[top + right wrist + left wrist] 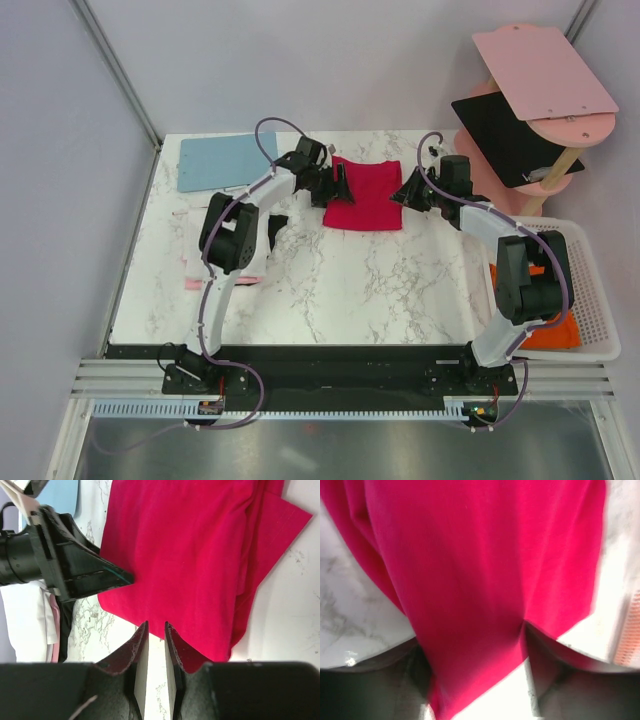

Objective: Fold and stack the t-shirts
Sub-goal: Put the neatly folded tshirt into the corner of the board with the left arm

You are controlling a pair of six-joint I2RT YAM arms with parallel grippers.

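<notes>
Folded crimson t-shirt [365, 195] flat on the far middle of the marble table [330, 290], flanked by both arms. At its left edge, left gripper [338, 186], jaws spread wide, red cloth running between them, not closed on it. At its right edge, right gripper [403, 192], fingers [137, 647] narrowed to a slit right at the hem; no cloth is pinched. Beyond the left arm, light-blue board [222, 160] flat on the far left corner, apart from the shirt. Off the far right corner, pink panel [545, 70] above black panel [505, 135]. Beside the right arm, white basket [600, 290] holding an orange t-shirt [552, 332]. At the table's left edge, something pale pink [195, 284], too small to identify.
</notes>
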